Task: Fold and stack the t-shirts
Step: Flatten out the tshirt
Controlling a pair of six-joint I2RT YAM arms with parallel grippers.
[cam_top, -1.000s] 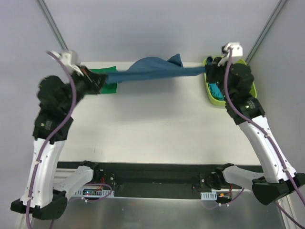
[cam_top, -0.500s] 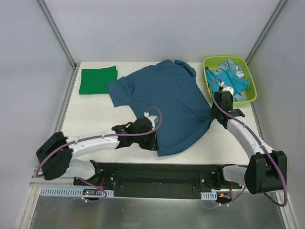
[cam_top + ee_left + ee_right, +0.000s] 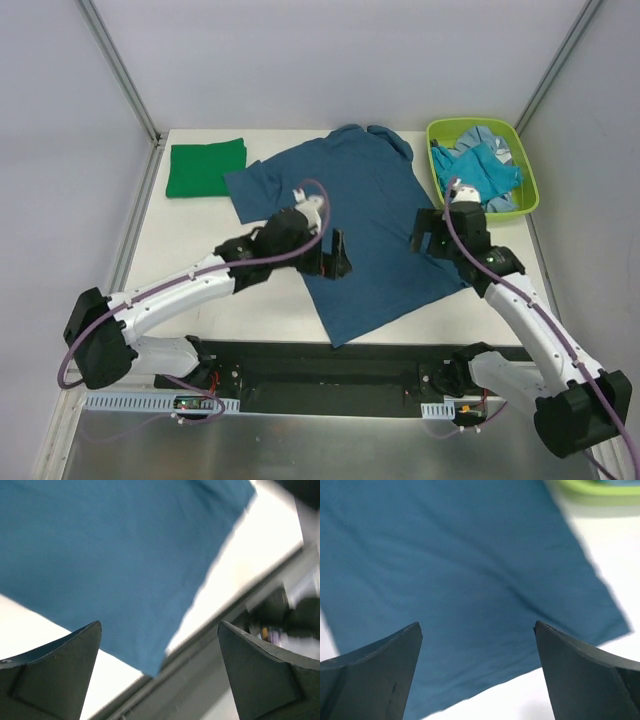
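**A:** Left gripper (image 3: 336, 256), how does it stand?
**B:** Jaws wide apart and empty, well above the dark teal-blue t-shirt (image 3: 365, 195), near its 8 o'clock edge.
**A:** And the right gripper (image 3: 424, 232)?
**B:** Spread wide too, holding nothing, over the shirt's 3 o'clock edge.
**A:** Where are the shirts?
**B:** The blue one lies flat mid-table (image 3: 200, 240), collar toward 12 o'clock. A folded green t-shirt (image 3: 206, 168) sits at 10 o'clock. The turquoise and pale blue tees (image 3: 486, 170) fill the lime-green bin (image 3: 530, 190) at 2 o'clock.
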